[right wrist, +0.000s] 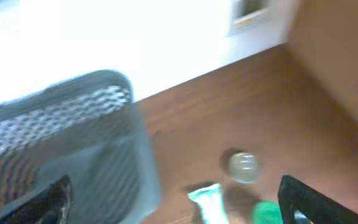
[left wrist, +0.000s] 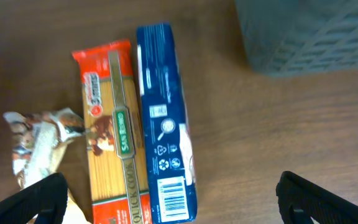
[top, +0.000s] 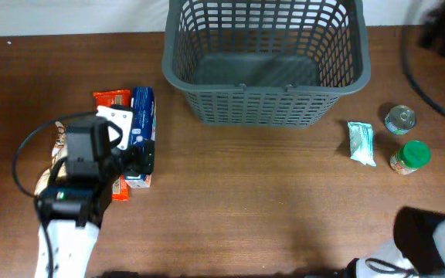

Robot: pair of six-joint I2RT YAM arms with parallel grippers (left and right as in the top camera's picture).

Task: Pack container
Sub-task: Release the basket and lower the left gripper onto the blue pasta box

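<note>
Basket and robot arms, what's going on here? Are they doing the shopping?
Packing has barely begun: the grey basket is empty. The left arm hovers with its jaws open wide above a blue box and an orange pasta packet lying side by side, with a crinkly snack packet next to them. The right arm is raised at the upper right, jaws open, holding nothing. A tin, a green-lidded jar and a pale green packet lie right of the basket.
</note>
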